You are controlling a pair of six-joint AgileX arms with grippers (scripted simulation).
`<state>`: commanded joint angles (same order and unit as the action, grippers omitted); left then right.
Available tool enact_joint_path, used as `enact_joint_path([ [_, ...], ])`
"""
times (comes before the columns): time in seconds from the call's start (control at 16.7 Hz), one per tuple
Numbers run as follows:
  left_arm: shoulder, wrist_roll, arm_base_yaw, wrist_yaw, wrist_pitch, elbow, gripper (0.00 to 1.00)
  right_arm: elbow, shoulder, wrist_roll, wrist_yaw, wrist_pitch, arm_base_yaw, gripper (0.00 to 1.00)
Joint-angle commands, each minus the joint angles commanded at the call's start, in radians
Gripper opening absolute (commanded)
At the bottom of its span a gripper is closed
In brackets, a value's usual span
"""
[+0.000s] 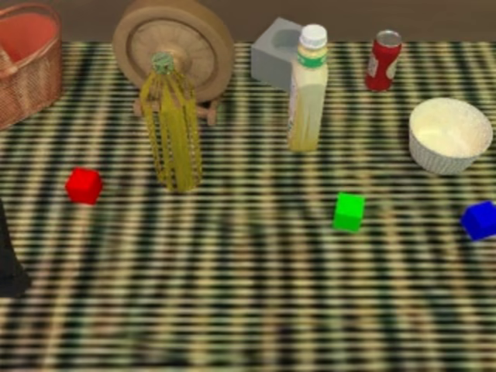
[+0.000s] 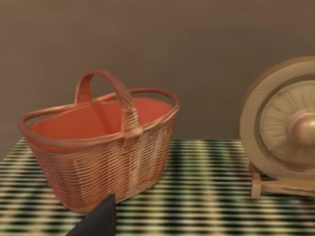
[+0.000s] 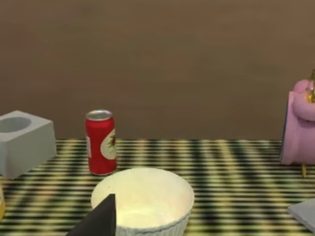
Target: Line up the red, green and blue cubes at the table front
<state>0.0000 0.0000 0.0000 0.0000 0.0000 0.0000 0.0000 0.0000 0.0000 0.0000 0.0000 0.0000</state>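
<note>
Your left gripper (image 1: 9, 271) waits at the table's (image 1: 248, 310) left edge, your right out of sight; I can't tell either's grip; the small shiny red cube (image 1: 84, 185) sits closest, so move right and toward the table's back to get over it, then lower; green cube (image 1: 349, 211) and blue cube (image 1: 480, 220) sit far right.

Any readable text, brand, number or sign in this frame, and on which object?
No text can be read.
Red drink can: a pale oval label with a small red mark, no letters legible.
Pale yellow plastic bottle with white cap: a green and white band at the neck, too blurred to read.
The red, green and blue cubes are plain.
</note>
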Motion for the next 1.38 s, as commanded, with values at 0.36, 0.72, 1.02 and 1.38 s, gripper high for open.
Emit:
enact_joint_path([
  [0.36,0.103,0.005,-0.003,-0.002,-0.055,0.1,1.0,0.0,0.0,0.0,0.0,0.0,0.0,1.0],
  [0.72,0.561,0.037,-0.024,-0.002,-0.294,0.477,1.0,0.0,0.0,0.0,0.0,0.0,0.0,1.0],
  [1.02,1.111,0.077,-0.05,0.0,-0.583,0.889,1.0,0.0,0.0,0.0,0.0,0.0,0.0,1.0],
  [1.38,1.745,0.121,-0.079,0.002,-0.908,1.375,1.0,0.0,0.0,0.0,0.0,0.0,0.0,1.0],
])
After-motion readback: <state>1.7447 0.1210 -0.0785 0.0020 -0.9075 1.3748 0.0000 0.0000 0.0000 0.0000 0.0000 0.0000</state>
